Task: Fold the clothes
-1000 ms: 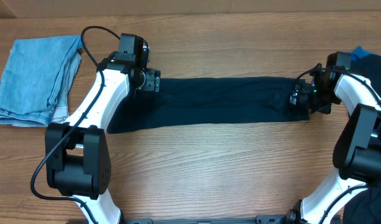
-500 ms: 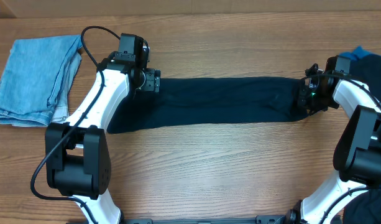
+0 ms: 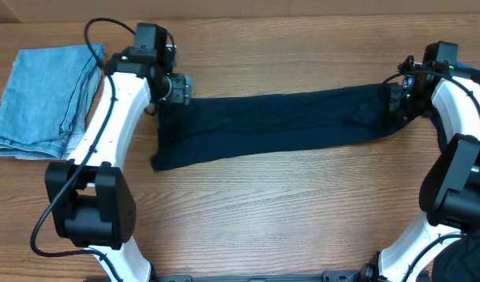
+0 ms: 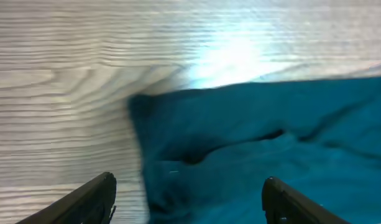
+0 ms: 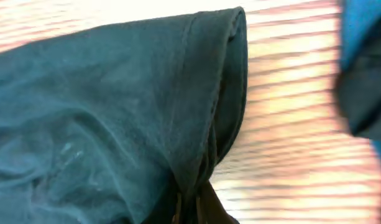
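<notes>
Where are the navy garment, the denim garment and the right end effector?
navy garment (image 3: 275, 125), overhead view, its middle.
denim garment (image 3: 40, 102), overhead view, its middle.
right end effector (image 3: 395, 100), overhead view, between fingertips.

Left arm (image 3: 114, 110) and right arm (image 3: 459, 95) are clad in white shells with chunky black joints; a black cable (image 3: 88, 37) is looped behind the all-black left gripper (image 3: 179, 88).

Navy clothes (image 3: 271, 125), long flat band (slightly rumpled)

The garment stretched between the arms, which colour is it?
The garment is plain dark navy, almost black; clearest in the overhead view.
</notes>
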You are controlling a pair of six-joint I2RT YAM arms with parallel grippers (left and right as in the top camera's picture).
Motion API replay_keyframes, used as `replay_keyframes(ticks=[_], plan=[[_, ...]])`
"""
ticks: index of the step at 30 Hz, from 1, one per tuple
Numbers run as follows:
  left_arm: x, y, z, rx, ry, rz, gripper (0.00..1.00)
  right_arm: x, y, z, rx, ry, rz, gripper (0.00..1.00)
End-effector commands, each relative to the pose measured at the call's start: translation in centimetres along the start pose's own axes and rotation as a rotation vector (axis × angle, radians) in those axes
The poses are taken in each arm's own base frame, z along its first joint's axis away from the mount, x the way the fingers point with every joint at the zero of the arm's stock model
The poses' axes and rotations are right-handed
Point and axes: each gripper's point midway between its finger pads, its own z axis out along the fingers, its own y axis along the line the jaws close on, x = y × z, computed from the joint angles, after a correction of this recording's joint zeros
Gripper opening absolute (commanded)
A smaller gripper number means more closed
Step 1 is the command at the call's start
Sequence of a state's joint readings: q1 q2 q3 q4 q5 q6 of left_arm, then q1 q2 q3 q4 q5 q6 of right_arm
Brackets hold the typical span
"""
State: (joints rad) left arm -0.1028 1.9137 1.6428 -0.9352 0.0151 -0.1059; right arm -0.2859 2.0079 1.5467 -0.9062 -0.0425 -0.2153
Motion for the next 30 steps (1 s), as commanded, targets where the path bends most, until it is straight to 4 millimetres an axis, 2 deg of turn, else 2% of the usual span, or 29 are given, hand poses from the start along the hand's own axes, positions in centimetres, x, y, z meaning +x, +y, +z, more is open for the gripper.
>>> replay_keyframes(ticks=[1,5,7,10,11,17,20,24,26,30], plan=[[-1.5,2.5,-2.2,-0.013,-0.028,-0.063,0.78,-1.8,-3.4,-1.7,0.119,-0.048,0.007,0.04],[-1.2,5.5,-2.9,-0.031,-0.006,-0.145,0.79,-3.0,-5.5,-3.7,0.155,-0.08,0.003,0.04],[-1.1,6.0,-2.9,-0.02,-0.003,-0.171,0.79,-3.5,-6.3,-4.5,0.197,-0.089,-0.006,0.04],[-1.0,6.8,-3.0,-0.001,-0.001,-0.196,0.79,-4.5,-6.4,-5.9,0.202,-0.114,-0.005,0.04],[-1.0,7.0,-3.0,-0.005,-0.001,-0.2,0.79,-4.8,-5.9,-6.2,0.181,-0.118,-0.011,0.04],[-1.0,7.3,-3.0,-0.013,-0.002,-0.205,0.84,-5.5,1.1,-9.4,-0.001,-0.104,-0.104,0.04],[-1.0,7.4,-3.0,-0.014,-0.003,-0.205,0.86,-4.1,6.9,-9.2,-0.047,-0.04,-0.222,0.04],[-1.0,7.4,-3.0,-0.014,-0.003,-0.205,0.87,-2.5,13.0,-9.1,-0.088,0.004,-0.383,0.04],[-1.1,7.4,-3.0,-0.014,-0.006,-0.2,0.88,-1.5,15.8,-9.2,-0.106,0.025,-0.446,0.04],[-1.1,7.4,-3.0,-0.014,-0.007,-0.197,0.88,0.6,19.7,-9.3,-0.131,0.067,-0.542,0.04]])
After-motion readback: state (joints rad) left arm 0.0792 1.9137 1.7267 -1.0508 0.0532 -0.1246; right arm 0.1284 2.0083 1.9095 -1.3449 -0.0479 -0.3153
